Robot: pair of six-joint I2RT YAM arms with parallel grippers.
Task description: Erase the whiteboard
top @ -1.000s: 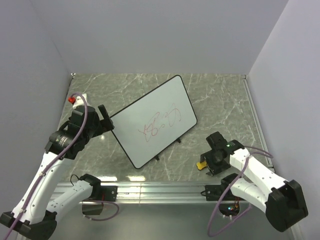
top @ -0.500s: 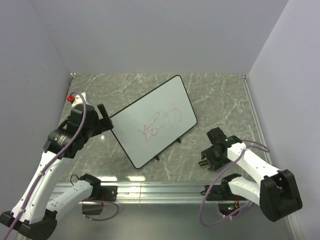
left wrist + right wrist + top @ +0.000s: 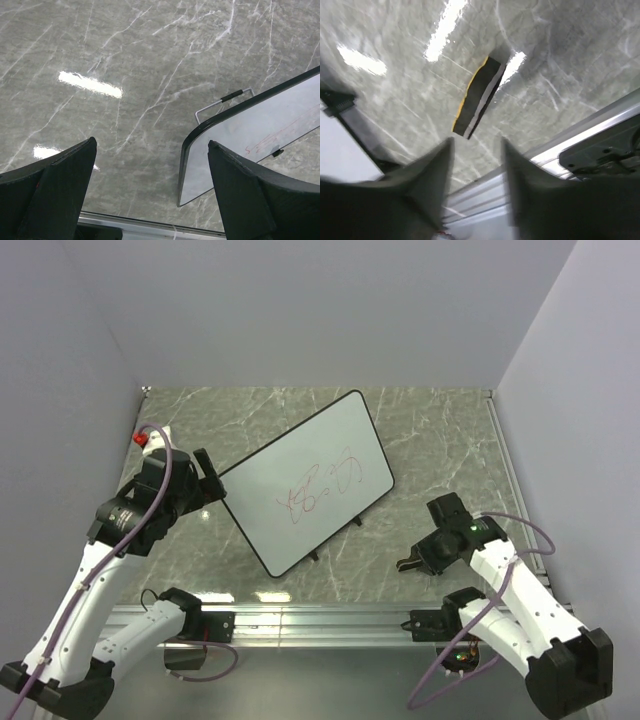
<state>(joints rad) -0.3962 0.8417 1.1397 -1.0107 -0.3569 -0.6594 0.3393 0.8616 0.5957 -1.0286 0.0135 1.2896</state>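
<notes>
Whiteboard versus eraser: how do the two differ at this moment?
The whiteboard is large, white, black-rimmed, with red scribbles; the eraser is small, dark, yellow-edged. The whiteboard sits mid-table beside the left gripper; the eraser lies just ahead of the right gripper. Both rest on the marble table, ungripped.

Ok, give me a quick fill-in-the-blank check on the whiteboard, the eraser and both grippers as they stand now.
1. The scribbles on the flat white, black-rimmed whiteboard are ___.
2. The left gripper, beside the board's corner, has its jaws ___.
3. The flat black, yellow-edged eraser lies on the grey marble table, and the right gripper holds ___.
Missing words: red; open; nothing.
</notes>
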